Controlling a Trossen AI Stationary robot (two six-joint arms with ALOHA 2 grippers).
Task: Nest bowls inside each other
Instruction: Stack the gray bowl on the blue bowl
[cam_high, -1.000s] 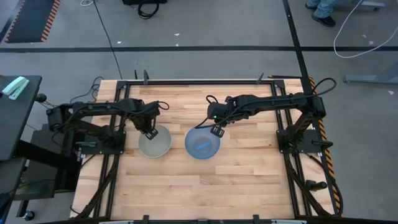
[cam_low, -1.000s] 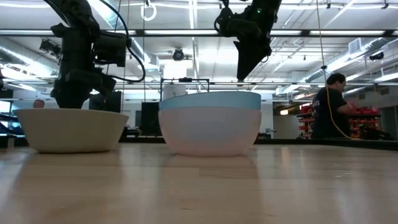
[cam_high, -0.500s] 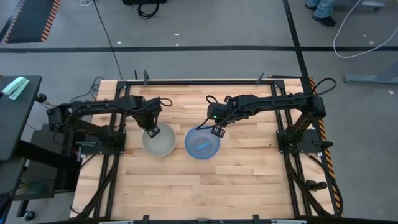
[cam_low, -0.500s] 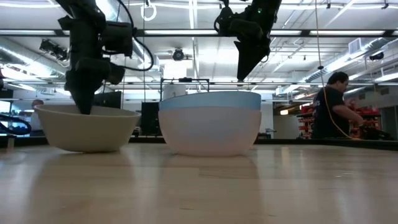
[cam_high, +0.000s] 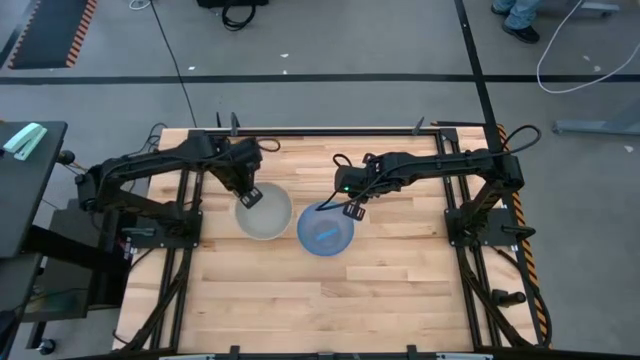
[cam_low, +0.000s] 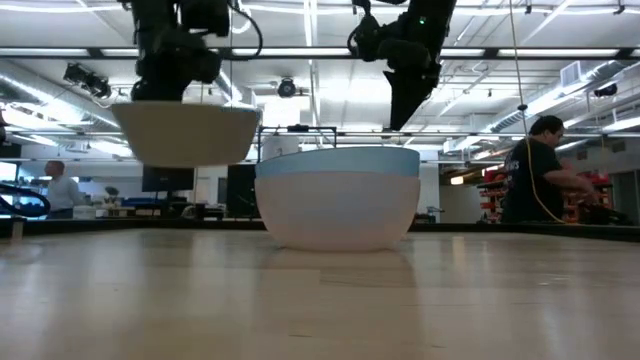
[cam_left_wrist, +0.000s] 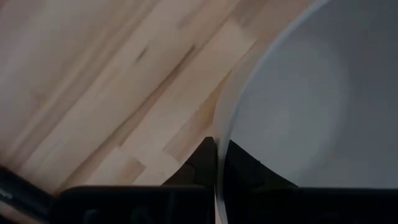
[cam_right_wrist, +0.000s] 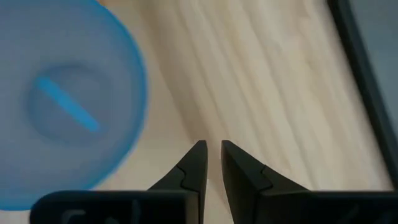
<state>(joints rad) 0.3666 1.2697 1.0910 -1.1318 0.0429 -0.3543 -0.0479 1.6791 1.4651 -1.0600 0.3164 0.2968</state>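
While a person (cam_low: 537, 170) works beyond the wooden tabletop (cam_high: 300, 300), the left end effector (cam_high: 249, 196) pinches the grey bowl's (cam_high: 264, 212) rim, airborne only in the low view; the right end effector (cam_high: 351, 210) is nearly closed, empty.

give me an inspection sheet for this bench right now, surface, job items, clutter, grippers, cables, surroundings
Surface: wooden table, bare planks in front.
Job's things: pale bowl lifted clear of the table; blue bowl sits inside a second pale bowl on the table.
Clutter: nothing seen.
Grippers: left gripper clamps the pale bowl's rim; right gripper empty, jaws nearly shut, at the blue bowl's edge.
Cables: black cable and white cable on the floor.
Surroundings: person in the room behind.
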